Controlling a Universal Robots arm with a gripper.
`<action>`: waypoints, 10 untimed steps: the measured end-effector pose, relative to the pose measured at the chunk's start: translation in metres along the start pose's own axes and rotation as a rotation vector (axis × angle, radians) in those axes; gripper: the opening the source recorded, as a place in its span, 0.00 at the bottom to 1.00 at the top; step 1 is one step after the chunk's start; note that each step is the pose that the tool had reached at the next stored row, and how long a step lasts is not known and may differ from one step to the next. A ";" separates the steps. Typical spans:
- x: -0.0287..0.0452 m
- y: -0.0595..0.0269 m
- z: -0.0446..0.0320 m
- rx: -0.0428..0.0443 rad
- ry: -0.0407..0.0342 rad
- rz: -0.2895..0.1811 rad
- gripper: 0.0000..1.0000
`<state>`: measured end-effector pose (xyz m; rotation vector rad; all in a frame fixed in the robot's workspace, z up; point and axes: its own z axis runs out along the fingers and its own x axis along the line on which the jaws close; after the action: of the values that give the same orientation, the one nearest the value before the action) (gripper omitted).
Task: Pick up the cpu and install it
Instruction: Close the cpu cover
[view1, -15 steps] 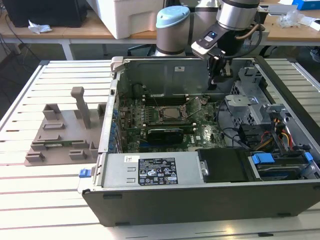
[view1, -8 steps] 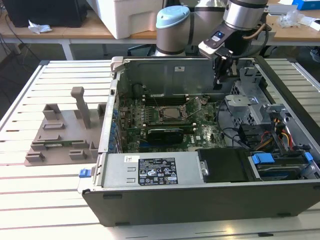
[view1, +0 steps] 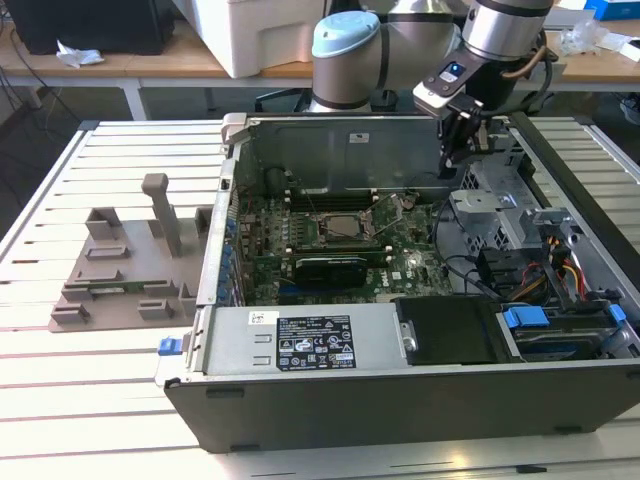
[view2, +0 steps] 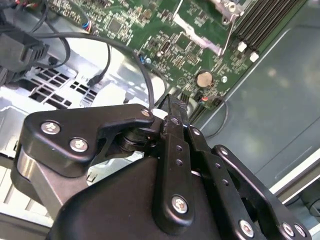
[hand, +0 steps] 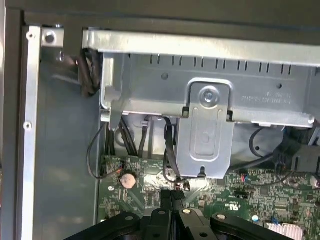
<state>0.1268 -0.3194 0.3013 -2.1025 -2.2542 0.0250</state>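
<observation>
Over one motherboard (view1: 400, 265), inside one open case (view1: 400, 400) | one end effector (hand: 172, 196), fingers (view2: 176, 150) pressed together (tips touching)

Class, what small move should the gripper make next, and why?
Probably shift toward the exterior view's left: the gripper, fingers shut, apparently empty, hangs over the motherboard edge by the coin battery, while the cpu sits further left, seemingly already seated.

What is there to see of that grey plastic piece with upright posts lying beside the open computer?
The grey plastic fixture looks moulded and matt: a flat base with several low blocks and slots, plus one tall upright post. It lies flat on the pale slatted table, at the exterior view's left of the open computer case. Whether its edge touches the case cannot be told.
</observation>
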 end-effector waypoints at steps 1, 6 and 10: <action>0.0001 0.0019 0.0000 0.0003 0.0001 0.000 0.11; 0.0003 0.0116 0.0004 0.0024 0.0001 0.000 0.11; 0.0004 0.0164 0.0007 0.0032 0.0003 0.000 0.11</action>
<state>0.1431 -0.3178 0.2997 -2.1009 -2.2525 0.0283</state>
